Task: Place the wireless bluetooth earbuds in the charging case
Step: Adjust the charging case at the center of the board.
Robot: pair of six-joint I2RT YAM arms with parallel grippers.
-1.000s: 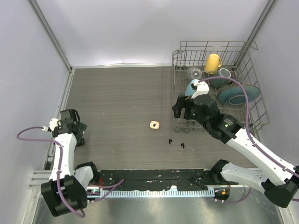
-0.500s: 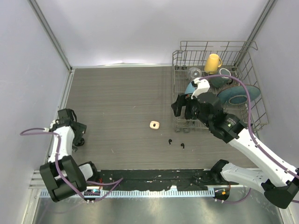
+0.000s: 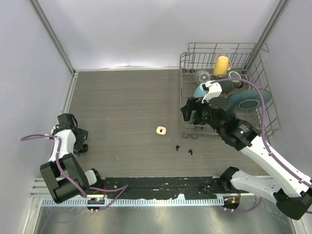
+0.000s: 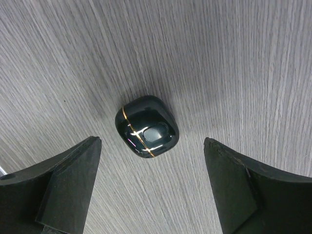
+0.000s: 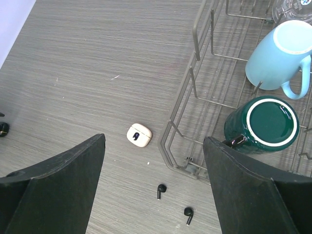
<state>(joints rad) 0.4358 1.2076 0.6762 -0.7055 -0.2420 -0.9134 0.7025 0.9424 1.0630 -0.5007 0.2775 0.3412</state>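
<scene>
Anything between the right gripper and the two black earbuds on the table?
Nothing visible. The open right gripper hangs above the two small black stemmed plastic earbuds on bare tabletop; the grey wire dish rack stands beside them, apart.

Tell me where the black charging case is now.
In the left wrist view the black charging case lies closed on the table, untouched, between the fingers of the open left pincer, at the table's far left, far from the cream case.

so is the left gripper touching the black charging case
Apart. The left wrist view shows the black charging case lying between the fingers of the open left gripper, with bare table visible on both sides of it.
</scene>
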